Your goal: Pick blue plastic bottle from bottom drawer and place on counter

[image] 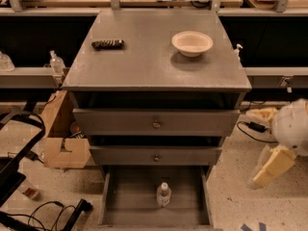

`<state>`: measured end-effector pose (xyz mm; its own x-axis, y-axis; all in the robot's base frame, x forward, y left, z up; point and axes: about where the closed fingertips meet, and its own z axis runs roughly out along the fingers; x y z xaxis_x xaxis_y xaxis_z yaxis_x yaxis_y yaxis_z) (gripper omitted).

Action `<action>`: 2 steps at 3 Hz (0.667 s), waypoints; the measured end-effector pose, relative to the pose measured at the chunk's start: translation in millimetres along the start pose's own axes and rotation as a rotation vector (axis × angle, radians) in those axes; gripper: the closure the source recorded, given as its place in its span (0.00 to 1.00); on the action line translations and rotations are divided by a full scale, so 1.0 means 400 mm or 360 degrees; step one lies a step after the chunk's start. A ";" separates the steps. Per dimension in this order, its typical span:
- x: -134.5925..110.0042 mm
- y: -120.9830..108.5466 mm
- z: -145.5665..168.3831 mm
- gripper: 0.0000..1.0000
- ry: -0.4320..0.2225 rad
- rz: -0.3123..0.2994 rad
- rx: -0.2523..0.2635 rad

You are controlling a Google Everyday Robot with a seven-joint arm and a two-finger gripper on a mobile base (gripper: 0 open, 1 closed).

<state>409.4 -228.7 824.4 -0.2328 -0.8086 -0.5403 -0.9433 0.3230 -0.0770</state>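
Blue plastic bottle (pixel 163 195) upright in bottom drawer (pixel 126 198); bowl (pixel 192 43) on counter (pixel 139 64); claw (pixel 272 165) right, state unclear.

The counter (pixel 144 66) bears bowl (pixel 192 43) and dark bar (pixel 108 44); tool (pixel 272 167) lower right.

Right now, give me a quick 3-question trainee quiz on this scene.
1. True or false: the blue plastic bottle stands upright in the open bottom drawer.
2. Where is the gripper? A) inside the drawer B) touching the bottle C) low, right of the cabinet, outside the drawer.
3. Fill in: beside a dark bar-shaped object, the counter holds a white ____.
Key: 1 true; 2 C; 3 bowl.
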 end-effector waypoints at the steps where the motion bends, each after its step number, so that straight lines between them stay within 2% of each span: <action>1: 0.067 0.055 0.149 0.00 -0.0337 0.0094 0.0009; 2: 0.125 0.070 0.209 0.00 -0.0694 0.0205 0.0111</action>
<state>391.1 -218.9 725.0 -0.2116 -0.4822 -0.8501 -0.8916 0.4515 -0.0342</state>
